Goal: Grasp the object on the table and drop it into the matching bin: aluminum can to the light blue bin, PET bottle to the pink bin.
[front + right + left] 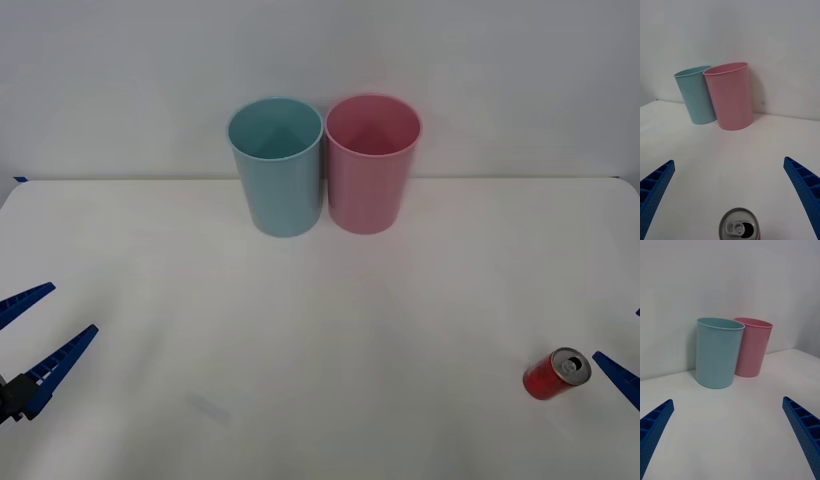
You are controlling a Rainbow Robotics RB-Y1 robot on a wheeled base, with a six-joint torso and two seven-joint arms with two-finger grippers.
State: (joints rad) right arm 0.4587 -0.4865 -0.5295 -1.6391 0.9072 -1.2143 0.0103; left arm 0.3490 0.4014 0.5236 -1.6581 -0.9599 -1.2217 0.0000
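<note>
Lowering the spread right gripper (730, 202) squarely over the aluminum can (556, 374) (it stands upright) seems best; the left gripper (35, 335), also spread, waits.

No readable text or labels.

A matt, smooth white finish is shown by the worktop (320, 330). Smooth plastic with a soft sheen is seen on the light blue bin (277, 170) and the pink bin (370, 168). Glossy red metal and a bright silver top are shown by the aluminum can (555, 374).
</note>
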